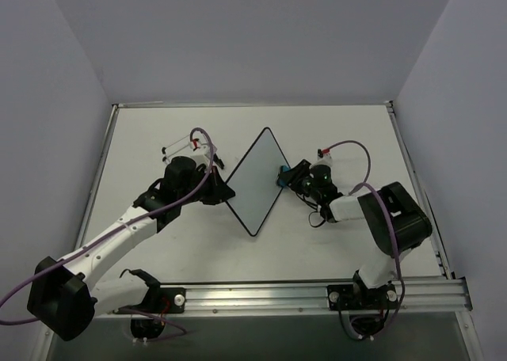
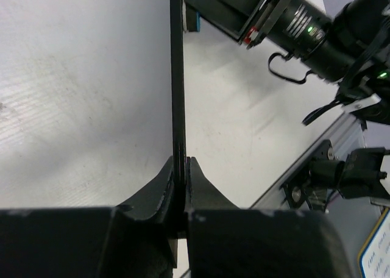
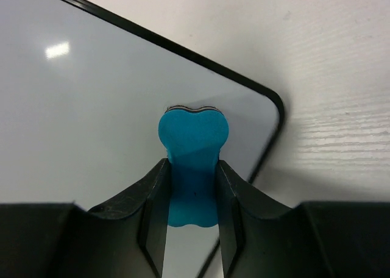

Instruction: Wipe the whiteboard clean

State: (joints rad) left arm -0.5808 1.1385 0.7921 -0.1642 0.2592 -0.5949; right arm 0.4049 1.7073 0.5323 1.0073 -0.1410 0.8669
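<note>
One whiteboard (image 1: 257, 183), edge clamped by left hand (image 2: 180, 171); one eraser (image 3: 193, 138), pinched in right hand (image 3: 192, 186), at its corner; table (image 1: 333, 131) beneath.

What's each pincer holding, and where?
Left pincer clamps the whiteboard by its edge. Right pincer grips the eraser at its narrow waist.

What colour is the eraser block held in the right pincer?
The eraser is bright blue. The right wrist view shows it best.
</note>
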